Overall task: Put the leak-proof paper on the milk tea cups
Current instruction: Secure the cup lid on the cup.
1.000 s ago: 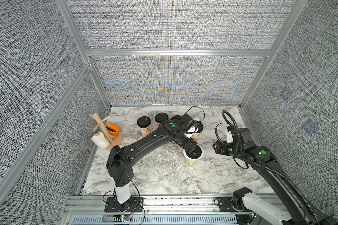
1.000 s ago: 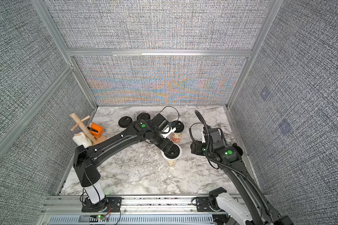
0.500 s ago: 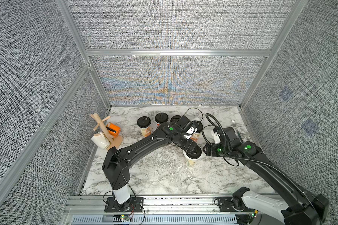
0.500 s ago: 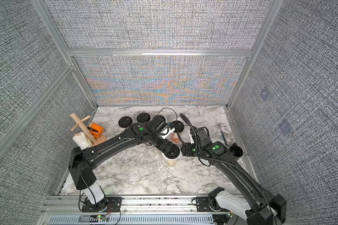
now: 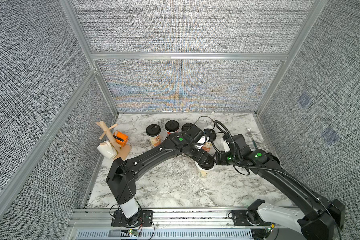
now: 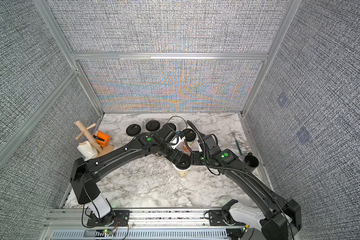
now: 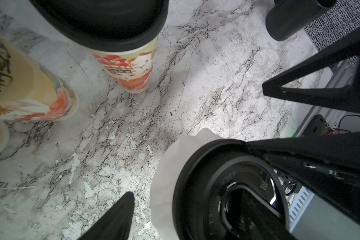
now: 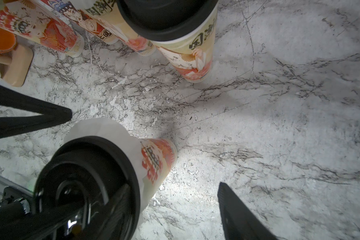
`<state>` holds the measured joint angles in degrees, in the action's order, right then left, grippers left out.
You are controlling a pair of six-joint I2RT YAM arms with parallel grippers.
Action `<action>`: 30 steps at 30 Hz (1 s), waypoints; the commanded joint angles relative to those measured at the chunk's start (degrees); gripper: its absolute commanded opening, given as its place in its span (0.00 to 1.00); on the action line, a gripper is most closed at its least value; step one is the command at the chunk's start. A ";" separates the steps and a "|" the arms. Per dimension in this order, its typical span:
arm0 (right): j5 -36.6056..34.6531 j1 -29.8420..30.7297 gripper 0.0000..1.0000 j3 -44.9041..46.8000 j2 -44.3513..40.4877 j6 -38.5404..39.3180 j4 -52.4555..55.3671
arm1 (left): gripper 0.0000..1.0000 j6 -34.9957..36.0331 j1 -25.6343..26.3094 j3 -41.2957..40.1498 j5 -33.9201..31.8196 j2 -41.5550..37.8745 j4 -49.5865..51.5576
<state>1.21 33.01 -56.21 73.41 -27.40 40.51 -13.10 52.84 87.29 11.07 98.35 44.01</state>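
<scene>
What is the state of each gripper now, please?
Left gripper: open, holding nothing; jaws straddle the rim of the black round plastic lid.
Right gripper: open, holding nothing; jaws straddle the same rim.

Black lid (image 7: 208, 187) over frilled leak-proof paper (image 7: 170, 164), left gripper (image 7: 187, 168) spread around them, milk tea cups (image 7: 131, 66) on marble tabletop (image 7: 216, 83)

My 2 top cams sit high at the front, side by side, looking down and back over the whole white-grey marble tabletop (image 5: 175, 187). Both wrist cams hang close above it, facing down; all four share the black-lidded printed paper cup (image 8: 104, 158) nr centre.
</scene>
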 commanded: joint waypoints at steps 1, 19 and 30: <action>1.16 0.71 0.68 1.80 1.36 -1.19 -1.29 | 0.81 1.37 0.07 -1.43 -4.21 0.58 8.43; -1.87 1.09 0.68 -7.72 -1.86 -0.74 5.31 | 0.81 0.56 0.07 -5.41 -4.00 -1.11 6.84; 2.93 3.74 0.67 -4.65 2.06 -1.23 -0.25 | 0.80 0.36 0.07 -6.16 -4.03 -1.40 6.12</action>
<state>3.27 36.12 -61.32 74.67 -28.29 43.05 -14.15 52.86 82.11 11.18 95.79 38.94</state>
